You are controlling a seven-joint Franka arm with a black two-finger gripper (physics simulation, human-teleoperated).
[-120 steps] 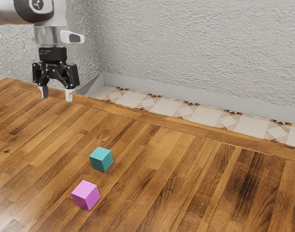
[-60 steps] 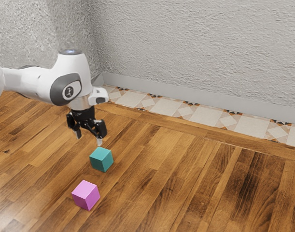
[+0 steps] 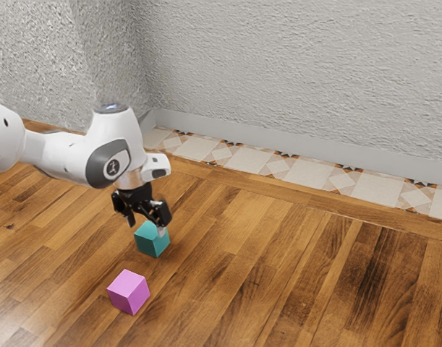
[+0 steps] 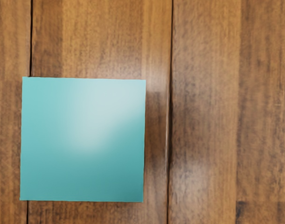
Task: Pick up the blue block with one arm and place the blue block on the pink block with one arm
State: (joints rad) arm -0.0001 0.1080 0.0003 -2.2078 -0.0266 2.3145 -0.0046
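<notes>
**A:** What is on the surface, and how many of each?

**B:** There are two blocks. One is a matte teal-blue cube block and the other is a matte pink cube block. One white robot arm reaches in from the exterior view's left, and it carries one black two-finger gripper. Both blocks sit on the brown wooden plank tabletop. Behind the table are a strip of patterned floor tiles and a rough grey wall.

**A:** Where is the blue one relative to the gripper?

**B:** It is directly beneath it. The gripper points downward with its fingertips about level with the cube's top face. One finger is on the side toward the exterior view's left. The other is at the cube's upper edge on the exterior view's right. I cannot tell whether either finger touches the cube.

**A:** What does the wrist view show?

**B:** The teal-blue cube block appears as a square top face, sitting flat on the wooden planks. Its edges run parallel to the plank seams.

**A:** What is the gripper's state?

**B:** The fingers are spread apart, roughly as wide as the cube, and they hold nothing.

**A:** And the pink one?

**B:** It stands near the teal-blue cube but apart from it, closer to the exterior camera and a little toward that view's left. Its top is bare.
</notes>
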